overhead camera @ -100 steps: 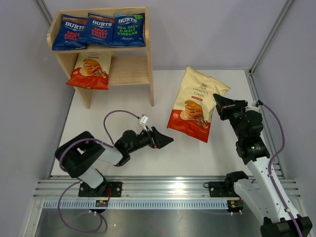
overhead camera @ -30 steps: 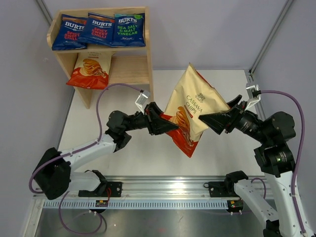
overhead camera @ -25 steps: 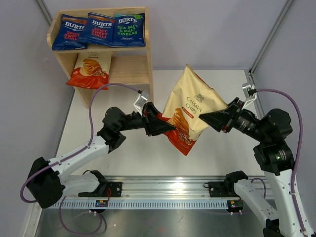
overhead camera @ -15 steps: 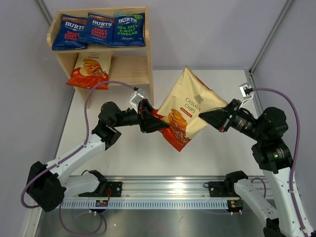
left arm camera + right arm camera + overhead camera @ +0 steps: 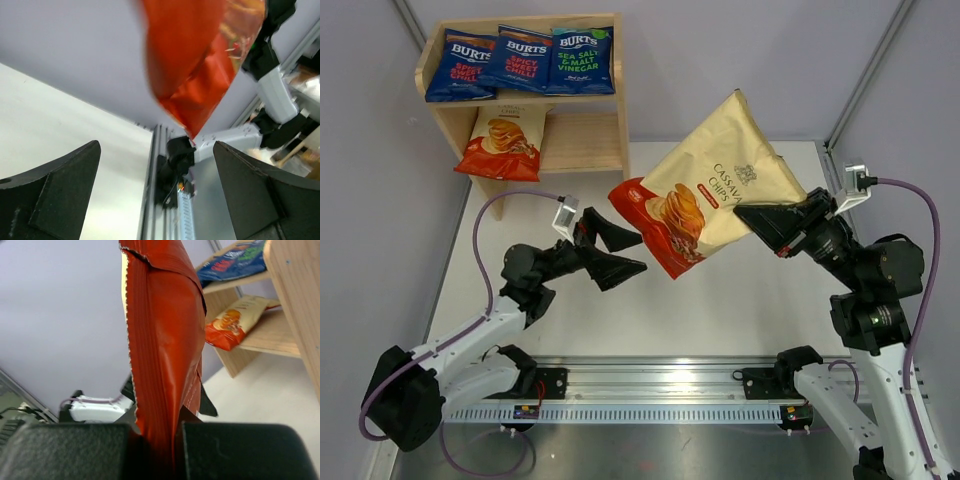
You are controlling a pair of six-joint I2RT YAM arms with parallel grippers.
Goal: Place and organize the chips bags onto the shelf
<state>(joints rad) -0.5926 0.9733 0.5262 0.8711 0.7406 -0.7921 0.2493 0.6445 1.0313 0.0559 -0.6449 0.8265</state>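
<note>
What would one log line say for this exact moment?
right pincer: shut on cassava chips bag, aloft | left pincer: open, apart from bag | shelf: lower tier's right half bare

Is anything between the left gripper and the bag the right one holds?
No. In the left wrist view only bare air separates the open left gripper from the bag. The top view also shows them apart.
</note>
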